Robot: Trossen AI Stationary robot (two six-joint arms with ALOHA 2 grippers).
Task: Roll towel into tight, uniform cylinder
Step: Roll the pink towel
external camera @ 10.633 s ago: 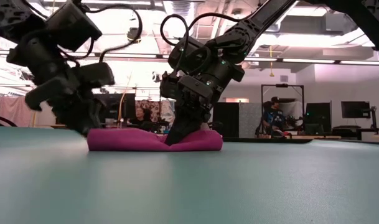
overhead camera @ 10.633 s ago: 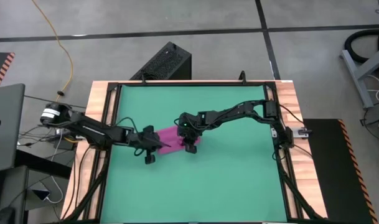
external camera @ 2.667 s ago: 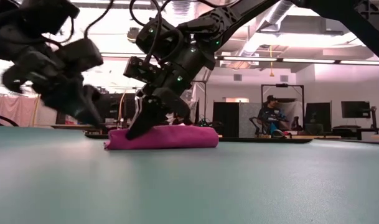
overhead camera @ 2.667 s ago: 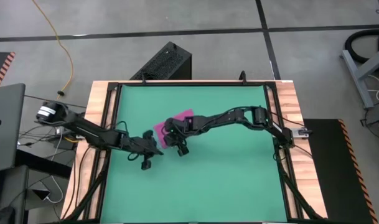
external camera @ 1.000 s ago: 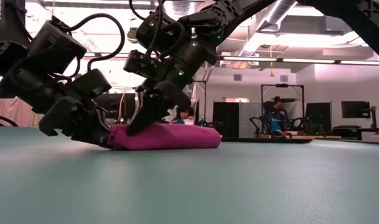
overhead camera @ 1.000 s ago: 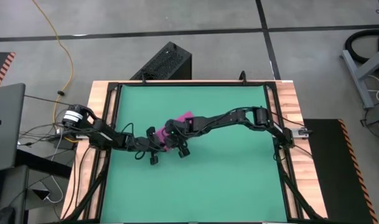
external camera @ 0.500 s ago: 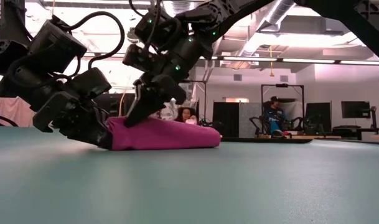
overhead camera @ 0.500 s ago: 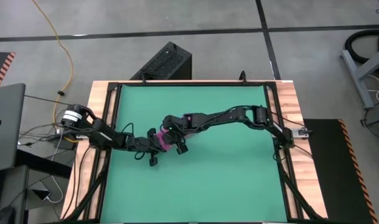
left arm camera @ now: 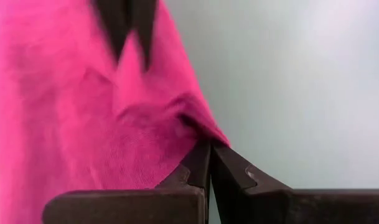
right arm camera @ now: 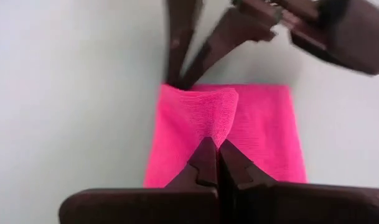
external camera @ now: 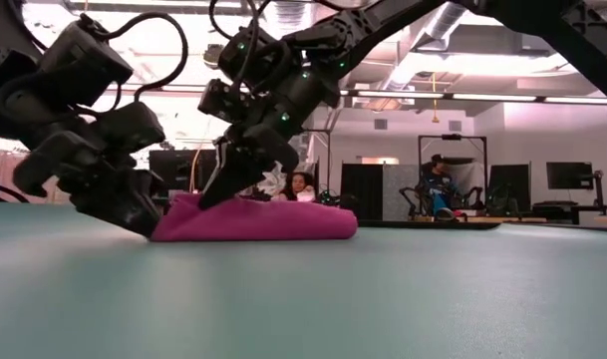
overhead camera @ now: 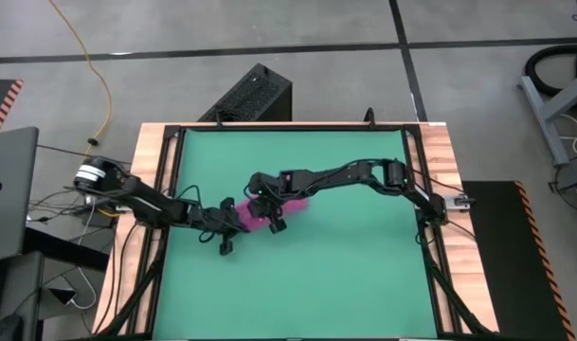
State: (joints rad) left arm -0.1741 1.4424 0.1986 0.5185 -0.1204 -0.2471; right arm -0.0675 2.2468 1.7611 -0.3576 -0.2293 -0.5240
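The magenta-pink towel (overhead camera: pixel 274 214) lies folded in a low, flat bundle on the green mat (overhead camera: pixel 345 275), left of centre; in the low view (external camera: pixel 273 221) it rests on its underside. Its white tag does not show. My left gripper (overhead camera: pixel 235 221) is shut at the towel's left end. My right gripper (overhead camera: pixel 266 212) is shut on the towel's top, just right of the left gripper. In the low view the left gripper (external camera: pixel 151 225) is low at the mat and the right gripper (external camera: pixel 215 195) comes down from above. My left gripper pinches the edge at the towel's left end (left arm camera: pixel 200 132) between its two shut fingers. It comes low and slanting from the table's left. The towel lies on the mat beyond the fingers. One layer or several, I cannot tell. My right gripper pinches a small raised fold on the towel's top (right arm camera: pixel 221 115), near its left end, between its two fingertips. The fingers slant down from above and from the right. The fold stands up in a peak; the towel beneath stays on the mat.
The mat is framed by black rails (overhead camera: pixel 155 189). A black box (overhead camera: pixel 250 93) stands beyond the far edge. People sit in the room behind the table (external camera: pixel 438 184). Bare mat lies near and right of the towel.
My left gripper has gone a little toward the table's left edge and down, still shut on the towel. The towel's left end rose briefly and now lies lower and farther left. My right gripper has taken a new hold on the top fold.
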